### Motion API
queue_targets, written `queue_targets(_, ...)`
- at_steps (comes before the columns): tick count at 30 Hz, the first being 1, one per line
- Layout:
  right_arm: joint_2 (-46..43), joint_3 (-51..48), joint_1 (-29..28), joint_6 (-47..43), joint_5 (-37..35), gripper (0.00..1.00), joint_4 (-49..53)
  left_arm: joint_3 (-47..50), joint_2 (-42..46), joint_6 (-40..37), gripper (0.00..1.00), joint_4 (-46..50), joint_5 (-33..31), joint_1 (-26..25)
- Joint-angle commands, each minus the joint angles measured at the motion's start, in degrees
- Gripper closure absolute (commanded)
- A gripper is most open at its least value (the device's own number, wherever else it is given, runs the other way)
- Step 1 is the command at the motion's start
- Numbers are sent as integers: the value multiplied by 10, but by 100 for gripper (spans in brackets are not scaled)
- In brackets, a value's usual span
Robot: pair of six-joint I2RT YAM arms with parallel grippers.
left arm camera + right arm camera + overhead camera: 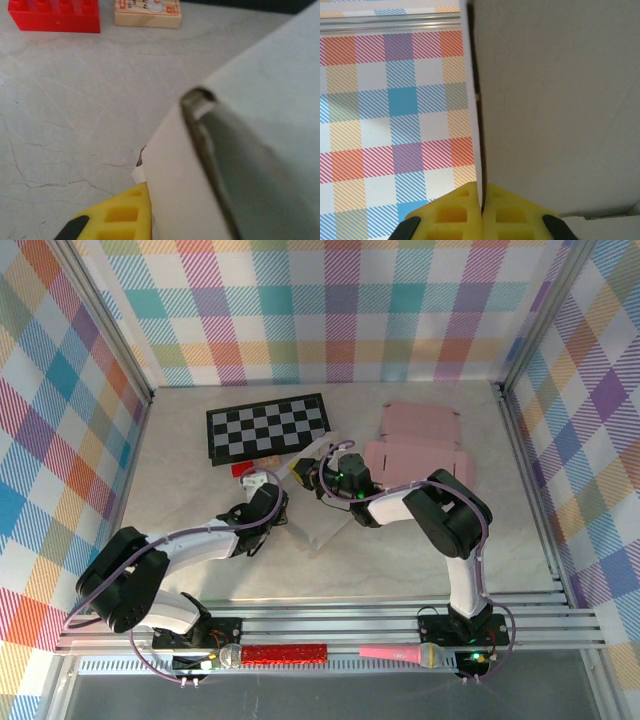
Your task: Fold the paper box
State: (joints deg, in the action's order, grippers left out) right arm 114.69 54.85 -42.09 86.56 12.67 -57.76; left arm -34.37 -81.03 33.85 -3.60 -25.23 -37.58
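One white paper box [560,100], held up off the table [180,470] just in front of the checkerboard [265,428], near its right corner. Right gripper [481,215] closed tight on a thin upright edge of the paper box, both yellow fingers pressed together around it. Left gripper [145,220] closed as well, apparently pinching a lower edge of the same box; just one yellow finger [117,220] in sight, the other likely behind the sheet. Judged early to midway through the folding: at least one panel bent up along a curved crease, but no closed box shape yet. Probably left to do: raising the remaining walls, then tucking the flaps. Counted across the scene: two arms, two grippers, one white box in hand. One pink cardboard sheet [415,445], flat and unfolded, just to the right of the checkerboard. One red brick [55,15] and one tan block [147,12], side by side against the checkerboard's near edge. One red stick [283,653] and one pink microphone [400,652], both well apart from the checkerboard, down at the near rail.
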Motion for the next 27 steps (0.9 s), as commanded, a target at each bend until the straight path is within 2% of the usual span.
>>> queue_targets(1, 7, -10, -6, 8, 15, 100, 59, -13, -21, 12, 95, 0, -19, 2)
queue_targets(3, 6, -9, -6, 8, 15, 100, 61, -14, -25, 13, 100, -3, -18, 2)
queue_targets(9, 4, -1, -7, 8, 11, 100, 73, -18, -35, 22, 100, -11, -18, 0)
queue_targets(12, 4, 1, -7, 9, 10, 100, 74, -23, -45, 19, 86, -12, -16, 0)
queue_targets(17, 3, -2, -6, 10, 9, 100, 76, -30, -52, 11, 75, -13, -22, 1)
queue_targets(19, 3, -2, -6, 11, 8, 100, 76, -35, -55, 6, 74, -9, -24, 3)
queue_targets(21, 2, -1, -6, 12, 7, 100, 78, -37, -57, 4, 79, -10, -26, 5)
queue_targets(24, 1, 3, -6, 11, 7, 100, 81, -44, -61, 11, 99, 8, -44, 5)
queue_targets(27, 0, 3, -6, 11, 6, 100, 85, -51, -58, 33, 100, 31, -69, 5)
